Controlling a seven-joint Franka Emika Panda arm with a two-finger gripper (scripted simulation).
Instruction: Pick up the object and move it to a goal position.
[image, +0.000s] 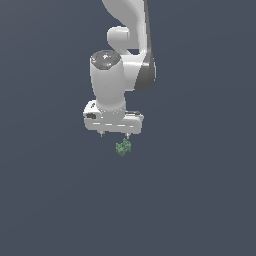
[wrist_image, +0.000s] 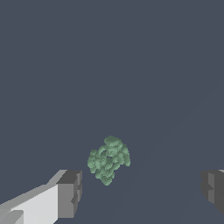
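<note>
The object (image: 123, 147) is a tiny green, bumpy lump on the flat grey surface. In the exterior view it lies just below my white gripper (image: 114, 134), nearer the fingertip on the exterior view's right. The gripper is open and empty, its two short fingers wide apart. In the wrist view the lump (wrist_image: 108, 159) shows between and a little beyond the two dark finger pads (wrist_image: 70, 192), closer to one of them. The gripper (wrist_image: 140, 189) does not touch it.
The white arm (image: 127, 55) rises above the gripper toward the top of the exterior view. Plain dark grey ground (image: 200, 200) surrounds the lump on all sides.
</note>
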